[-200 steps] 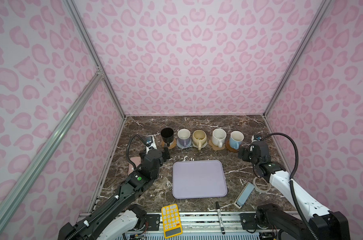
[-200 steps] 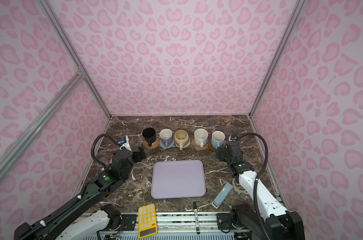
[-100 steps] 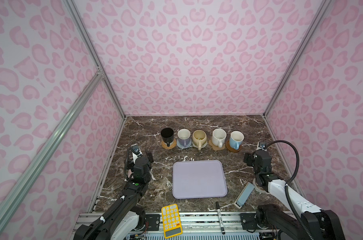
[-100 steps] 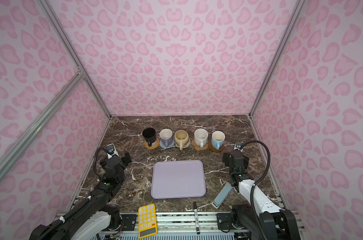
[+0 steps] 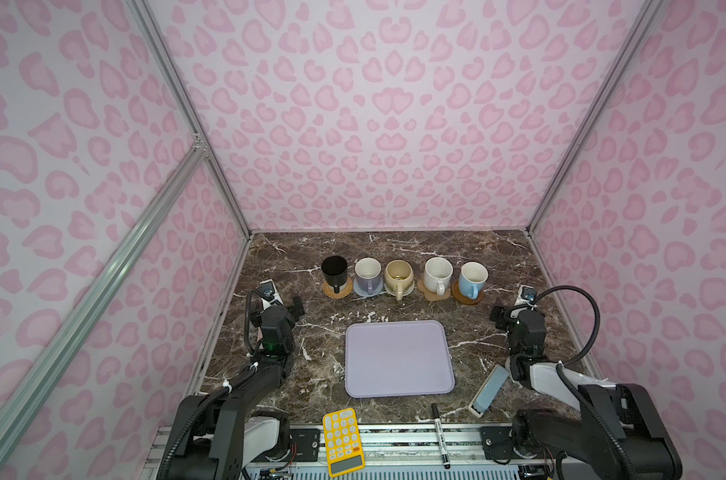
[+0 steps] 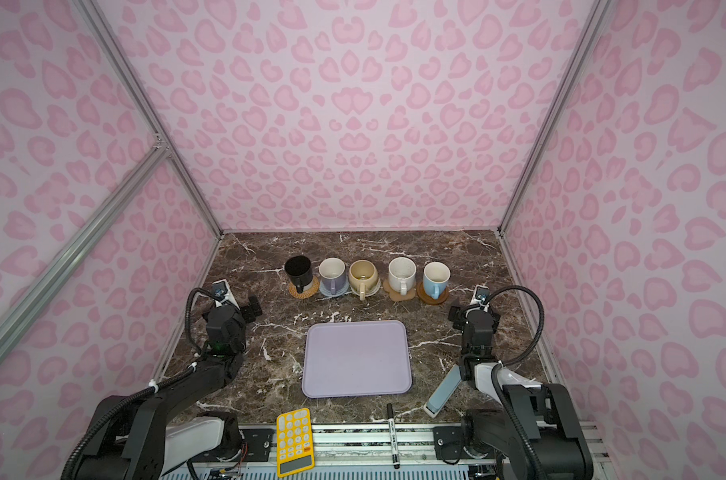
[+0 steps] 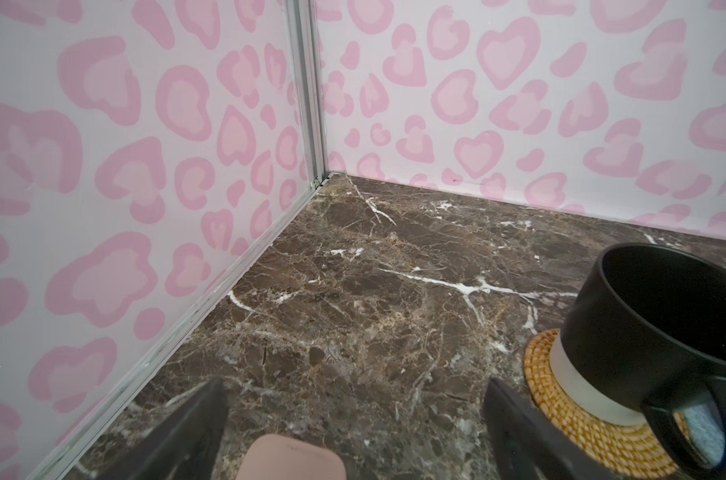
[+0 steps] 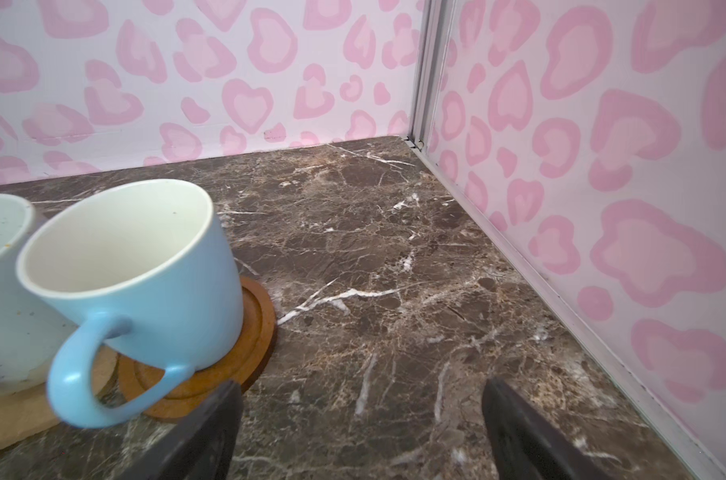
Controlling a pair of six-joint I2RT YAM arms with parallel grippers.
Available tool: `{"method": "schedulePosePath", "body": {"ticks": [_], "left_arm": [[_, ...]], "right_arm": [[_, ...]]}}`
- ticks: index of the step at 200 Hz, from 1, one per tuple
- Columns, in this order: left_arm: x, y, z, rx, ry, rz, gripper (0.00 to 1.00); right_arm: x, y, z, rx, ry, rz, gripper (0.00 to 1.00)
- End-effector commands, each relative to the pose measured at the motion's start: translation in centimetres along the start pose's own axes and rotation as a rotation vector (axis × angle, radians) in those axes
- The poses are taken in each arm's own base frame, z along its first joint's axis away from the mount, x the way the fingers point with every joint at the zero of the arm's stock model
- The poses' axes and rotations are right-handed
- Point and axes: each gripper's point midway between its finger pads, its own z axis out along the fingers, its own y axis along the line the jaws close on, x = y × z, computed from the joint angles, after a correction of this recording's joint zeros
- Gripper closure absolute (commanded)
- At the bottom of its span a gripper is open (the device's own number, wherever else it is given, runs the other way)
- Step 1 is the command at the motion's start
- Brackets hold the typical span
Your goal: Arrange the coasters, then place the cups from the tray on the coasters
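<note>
Since all five cups (image 5: 398, 276) stand in a row on the coasters (image 5: 337, 291) behind the empty tray (image 5: 398, 359), I judge the work nearly finished. My left gripper (image 7: 355, 399) and right gripper (image 8: 361, 395) are both wide and hold nothing. To end well, I should pull each arm straight back, away from the black cup (image 7: 652, 316) and the blue cup (image 8: 137, 274), without touching their handles.
</note>
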Motion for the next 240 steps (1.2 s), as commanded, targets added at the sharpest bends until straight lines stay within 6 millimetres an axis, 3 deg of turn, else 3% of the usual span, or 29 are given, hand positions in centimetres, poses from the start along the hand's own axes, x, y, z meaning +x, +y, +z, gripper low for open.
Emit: {"method": "schedulePosePath", "body": {"ticks": [1, 44, 62, 93, 116, 240], "left_arm": [[-1.0, -0.1, 0.6, 0.041, -0.044, -0.039, 0.03], [2.0, 0.2, 2.0, 0.068, -0.019, -0.083, 0.03], [2.7, -0.9, 2.7, 0.117, 0.014, -0.051, 0.03], [2.8, -1.7, 3.1, 0.154, 0.037, -0.030, 0.03], [3.0, -3.5, 3.3, 0.251, 0.065, 0.020, 0.03], [3.2, -3.6, 3.5, 0.250, 0.074, 0.027, 0.03]], "right_arm": [[-2.1, 1.0, 0.4, -0.049, -0.074, 0.022, 0.08], [-2.0, 1.3, 1.0, -0.063, -0.105, -0.006, 0.08], [-1.4, 1.5, 1.6, -0.066, -0.090, -0.016, 0.08], [-0.4, 1.5, 3.0, -0.043, -0.078, -0.013, 0.05], [0.2, 2.1, 4.0, -0.056, 0.005, -0.049, 0.02], [0.0, 2.5, 4.0, -0.059, -0.003, -0.071, 0.02]]}}
